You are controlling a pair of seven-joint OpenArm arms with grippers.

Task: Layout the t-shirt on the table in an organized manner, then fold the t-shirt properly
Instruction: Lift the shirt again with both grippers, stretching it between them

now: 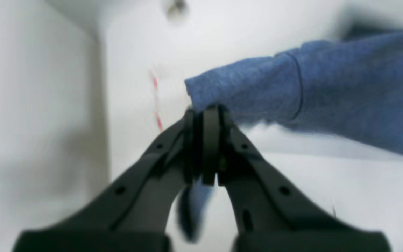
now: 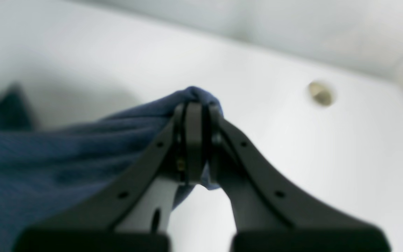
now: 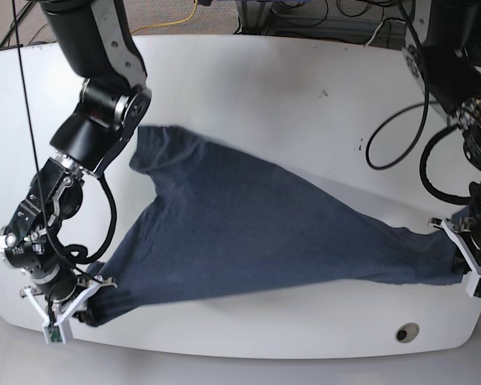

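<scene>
The dark slate-blue t-shirt (image 3: 248, 233) is stretched across the front half of the white table (image 3: 248, 72), pulled taut between both grippers, with a loose part reaching back toward the left arm's elbow. My left gripper (image 3: 458, 258) is shut on one end of the cloth at the front right. In the left wrist view the left gripper (image 1: 208, 112) pinches a bunched fold of the t-shirt (image 1: 345, 91), which hangs above the table. My right gripper (image 3: 84, 309) is shut on the other end at the front left. In the right wrist view, the right gripper (image 2: 194, 105) clamps a fold of the t-shirt (image 2: 65, 157).
A round grey grommet (image 3: 406, 331) sits near the front right edge, close to the table's curved rim; the right wrist view also shows a grommet (image 2: 321, 93). Red tape (image 1: 156, 105) marks the table beyond the left gripper. A black cable (image 3: 385, 136) loops beside the right-hand arm.
</scene>
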